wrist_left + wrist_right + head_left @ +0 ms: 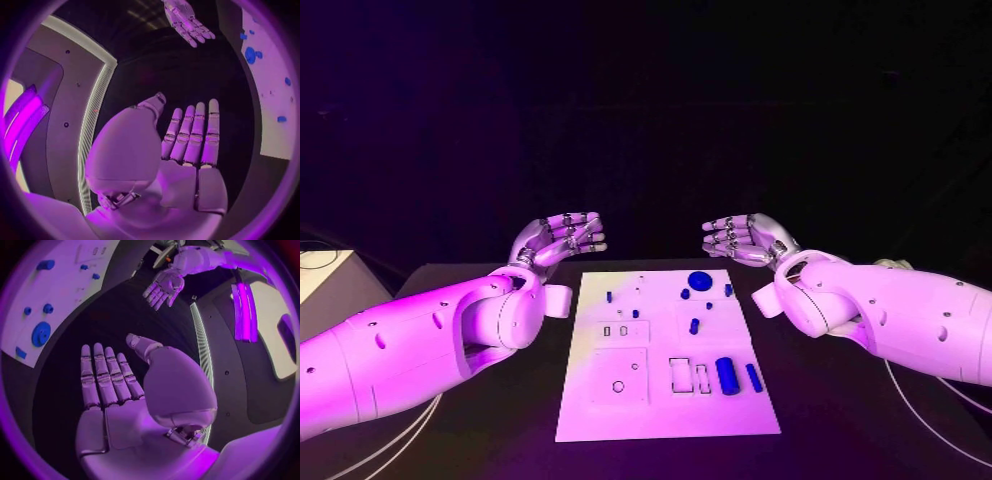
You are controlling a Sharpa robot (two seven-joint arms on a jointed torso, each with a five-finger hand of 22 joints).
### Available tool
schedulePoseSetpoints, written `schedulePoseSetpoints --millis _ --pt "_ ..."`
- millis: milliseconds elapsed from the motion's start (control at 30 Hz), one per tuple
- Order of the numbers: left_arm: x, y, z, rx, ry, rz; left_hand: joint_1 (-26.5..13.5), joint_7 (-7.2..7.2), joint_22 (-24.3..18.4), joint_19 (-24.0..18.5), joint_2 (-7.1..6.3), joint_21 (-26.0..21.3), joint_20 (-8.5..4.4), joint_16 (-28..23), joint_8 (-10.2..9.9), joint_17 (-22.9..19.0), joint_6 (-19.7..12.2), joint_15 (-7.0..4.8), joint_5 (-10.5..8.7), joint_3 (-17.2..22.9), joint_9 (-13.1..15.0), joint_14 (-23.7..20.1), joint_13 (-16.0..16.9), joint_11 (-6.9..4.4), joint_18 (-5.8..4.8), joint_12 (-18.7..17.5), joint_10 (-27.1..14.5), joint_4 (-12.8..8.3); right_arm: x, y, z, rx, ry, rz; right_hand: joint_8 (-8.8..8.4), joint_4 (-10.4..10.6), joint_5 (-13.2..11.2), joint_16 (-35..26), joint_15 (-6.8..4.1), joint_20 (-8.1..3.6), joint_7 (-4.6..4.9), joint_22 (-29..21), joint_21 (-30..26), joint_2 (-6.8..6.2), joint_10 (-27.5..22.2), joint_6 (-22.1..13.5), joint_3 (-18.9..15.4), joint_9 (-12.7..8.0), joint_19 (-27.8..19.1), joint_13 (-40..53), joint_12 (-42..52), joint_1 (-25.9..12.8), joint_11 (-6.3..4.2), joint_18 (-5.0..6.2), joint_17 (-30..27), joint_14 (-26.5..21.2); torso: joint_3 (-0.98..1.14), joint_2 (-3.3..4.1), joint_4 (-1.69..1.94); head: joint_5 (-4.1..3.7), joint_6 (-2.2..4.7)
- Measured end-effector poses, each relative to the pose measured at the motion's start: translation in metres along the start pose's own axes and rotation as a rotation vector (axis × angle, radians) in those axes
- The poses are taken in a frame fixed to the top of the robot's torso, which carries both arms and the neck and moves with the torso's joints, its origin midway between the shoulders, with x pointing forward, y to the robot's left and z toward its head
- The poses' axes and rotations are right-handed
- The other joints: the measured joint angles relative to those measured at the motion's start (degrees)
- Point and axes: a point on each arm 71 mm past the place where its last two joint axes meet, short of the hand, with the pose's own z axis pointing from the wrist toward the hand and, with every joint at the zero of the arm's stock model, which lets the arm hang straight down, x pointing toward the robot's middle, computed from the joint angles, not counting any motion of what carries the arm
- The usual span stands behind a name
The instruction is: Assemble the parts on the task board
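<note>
Nearest the head camera, the near edge of the white task board is seen lying flat on the black surface, with bare dark surface on both long sides of it. Along the board's near right part, a blue cylinder and a slim blue bar are laid side by side, just beside two small outlined rectangular recesses. A square outlined recess with a small ring in it is seen on the near left part. Farther up, a short blue peg is set near the board's middle, and a round blue disc is placed near the far edge, with smaller blue parts close beside it.

Both arms are held alongside the board, apart from it. The left hand is raised beyond the board's far left corner, fingers close together and nothing held; in the left wrist view its palm is shown flat and empty, fingers straight. The right hand is raised beyond the far right corner, likewise with fingers close together and empty, as its wrist view confirms. An open gap is left between the two hands above the board's far edge. Beyond them, darkness is seen.
</note>
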Motion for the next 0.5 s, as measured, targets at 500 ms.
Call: schedulePoseSetpoints --millis 500 --pt "0.002 -0.026 -0.023 0.030 0.106 0.007 -0.54 0.14 12.37 0.82 -3.76 20.20 -4.84 7.78 0.21 11.00 4.91 -4.06 0.00 10.25 0.98 10.47 -0.23 -2.65 -0.05 -5.09 11.08 -5.65 -0.008 0.032 0.013 -0.160 0.076 -0.483 2.39 -3.72 0.32 7.14 -6.46 -6.82 -0.22 7.21 14.92 -1.87 15.66 12.37 0.66 2.08 16.46 0.24 -0.37 1.87 -4.57 0.85 5.24 21.05 -0.21 3.36 1.46 -1.83 0.76"
